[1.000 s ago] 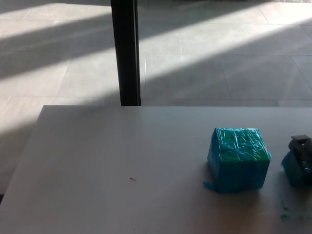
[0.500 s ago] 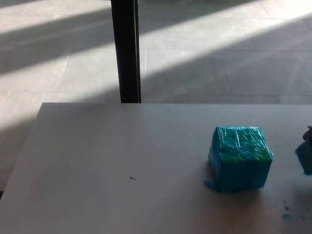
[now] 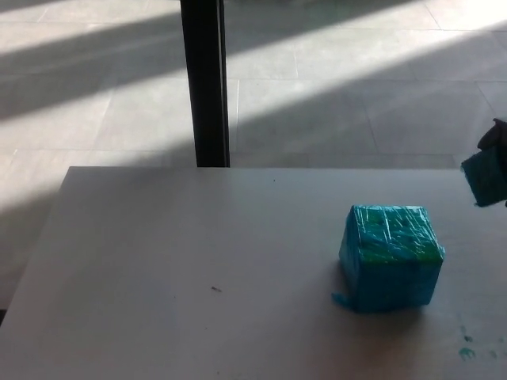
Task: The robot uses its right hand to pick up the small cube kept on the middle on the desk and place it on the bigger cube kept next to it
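Showing a pale grey desk top (image 3: pixel 158 261) from above, the head view has a big cube wrapped in shiny turquoise plastic film (image 3: pixel 390 255) resting at about four o'clock of the frame. A small cube in the same turquoise wrap (image 3: pixel 485 177) is held off the desk at three o'clock, cut by the picture's right edge, up and to the right of the big cube and apart from it. Only a dark sliver of the black right hand (image 3: pixel 497 136) is seen over its top; the small cube is judged to be pinched by it, raised so that it can clear the big cube's top. The left hand is not shown. A black upright post (image 3: pixel 203 83) stands at twelve o'clock beyond the desk. No writing or label can be read.
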